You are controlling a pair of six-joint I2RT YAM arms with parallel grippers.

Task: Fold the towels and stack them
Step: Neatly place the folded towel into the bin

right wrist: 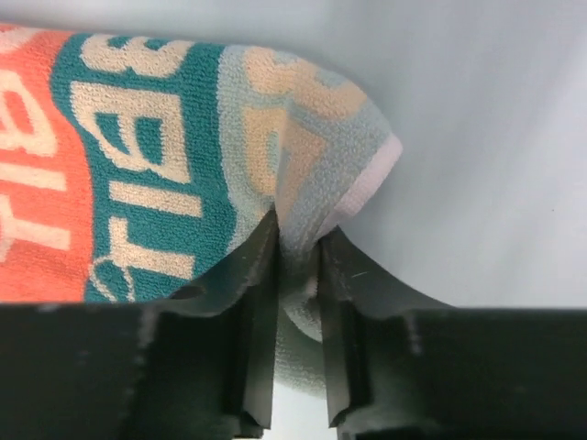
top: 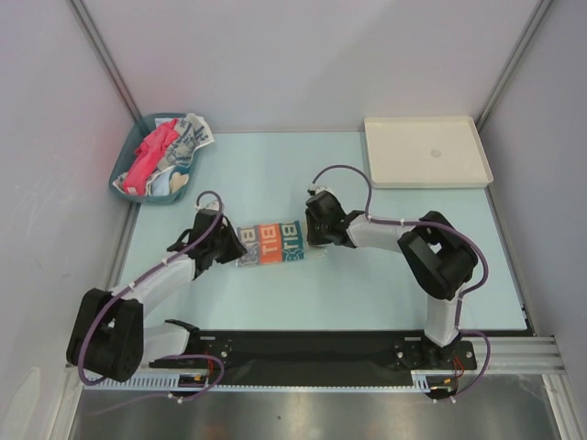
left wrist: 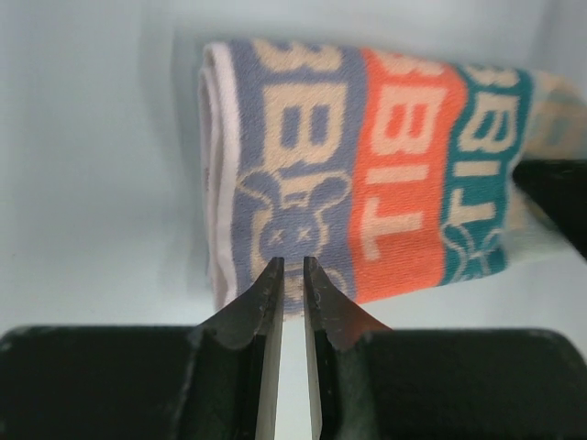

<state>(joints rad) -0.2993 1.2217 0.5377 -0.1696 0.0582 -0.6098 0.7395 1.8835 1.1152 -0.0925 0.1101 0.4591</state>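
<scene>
Black and close to the lens, the jaws of the right gripper point(right wrist: 298, 246) are pinched on a raised pucker of cloth at the right end of the lettered towel point(right wrist: 138, 156), with only that fold's thickness between them. This towel is folded into a short strip with grey-blue, orange and teal bands and big cream letters. It lies flat across the middle of the worktop point(top: 367, 293), between the two arms. At its left end sits the left gripper point(left wrist: 292, 266), whose jaws are drawn in to a thin slit. Their tips meet the towel's near edge over the grey-blue band, but whether any cloth is caught in the slit cannot be told. Well apart, at the far left corner, a teal bin point(top: 122, 172) holds a loose heap: a red-pink towel point(top: 151, 151) on top, a patterned towel point(top: 193, 137) spilling over the far rim, and a pale blue towel point(top: 170, 188) at the near side. A white tray point(top: 413, 160) stands at the far right corner.
</scene>
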